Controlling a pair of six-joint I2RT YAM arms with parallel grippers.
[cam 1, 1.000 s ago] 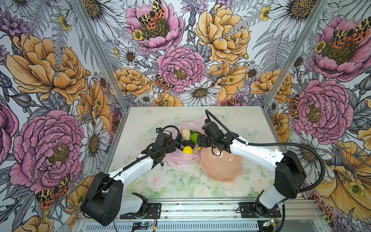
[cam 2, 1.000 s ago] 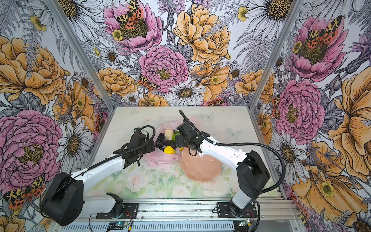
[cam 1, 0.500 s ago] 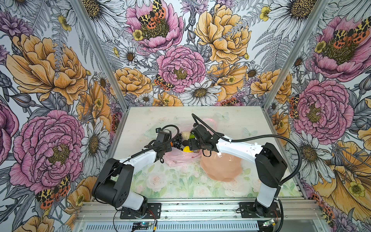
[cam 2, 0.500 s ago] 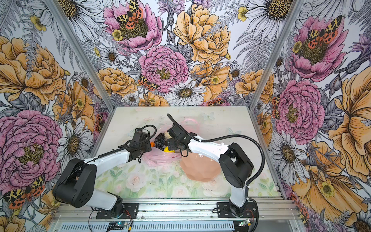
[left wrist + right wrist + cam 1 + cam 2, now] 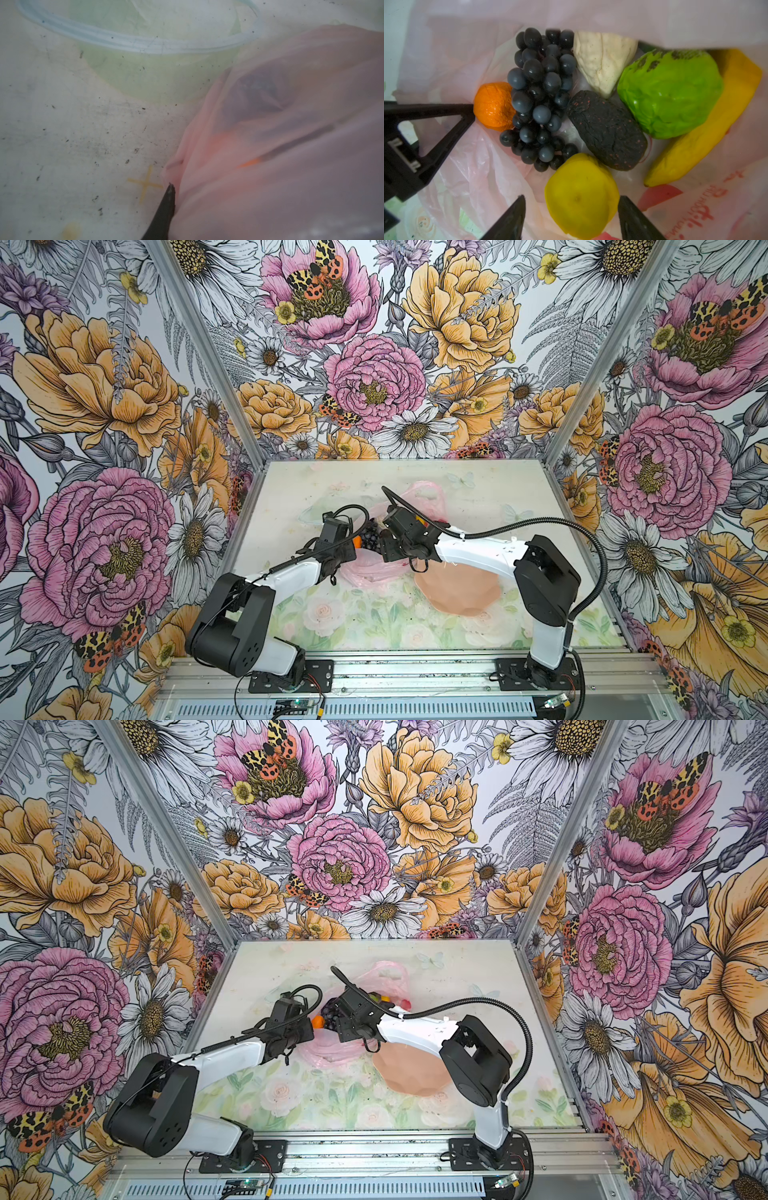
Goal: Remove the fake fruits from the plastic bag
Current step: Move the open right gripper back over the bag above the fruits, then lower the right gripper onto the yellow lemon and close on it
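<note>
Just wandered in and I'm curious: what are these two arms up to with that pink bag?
The job is emptying a pink plastic bag of toy fruit. The left gripper appears to pinch the bag's edge beside the orange, holding it open. The right gripper reaches inside, jaws open either side of the lemon, not gripping it yet. The grape bunch, banana and other fruits all lie in the bag.

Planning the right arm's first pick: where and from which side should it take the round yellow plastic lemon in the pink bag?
Probably across the middle of the round yellow plastic lemon, entering through the mouth of the pink plastic bag. It lies uncovered; the right gripper has open fingers flanking it.
</note>
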